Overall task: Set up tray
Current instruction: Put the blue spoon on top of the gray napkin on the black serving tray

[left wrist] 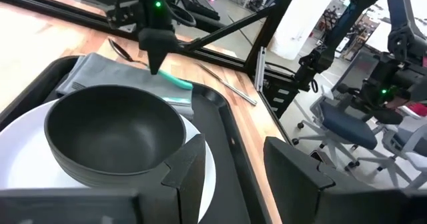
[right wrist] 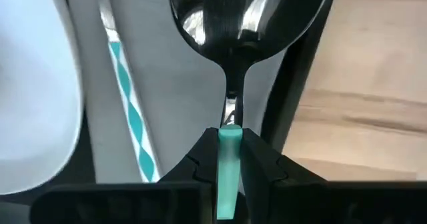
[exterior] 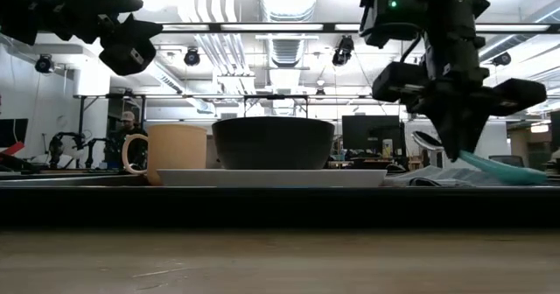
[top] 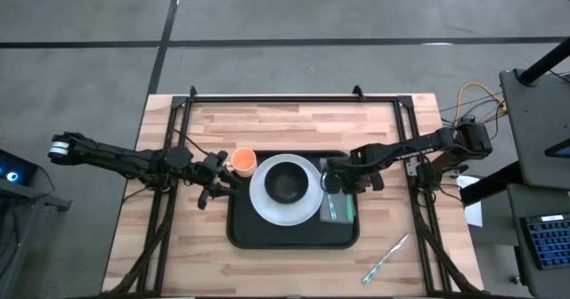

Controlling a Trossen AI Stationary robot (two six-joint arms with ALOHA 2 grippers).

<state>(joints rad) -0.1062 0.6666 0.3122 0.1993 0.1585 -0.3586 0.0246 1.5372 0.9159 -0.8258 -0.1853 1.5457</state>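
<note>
Tray [top: 239, 232] sits at table centre, long side across, resting flat on the wooden table [top: 294, 121]. We see on it a white plate [top: 260, 199] with a dark bowl [top: 285, 185] on top, and on the tray's right part a grey cloth [top: 346, 212] with a striped teal-and-white utensil [right wrist: 127, 104] lying on it. Orange mug [top: 243, 161] stands at the tray's back-left corner, just beside the plate; from the low view it looks to be on the tray.

Right gripper [right wrist: 230, 159] is over the cloth, at the tray's right side. Its fingers are closed tight on the teal handle of a spoon [right wrist: 250, 14]; the metal bowl of the spoon points away from the wrist, above the cloth and the tray's rim. In the low view the handle slants down toward the cloth, but we can't tell whether it touches.

Left gripper [top: 218, 185] hovers at the tray's left edge, near the mug and plate, raised off the table in the low view. Its fingers [left wrist: 193, 174] are spread apart with nothing between them.

One more teal-handled utensil [top: 385, 259] lies on the bare table, off the tray's front-right corner, well apart from it.
</note>
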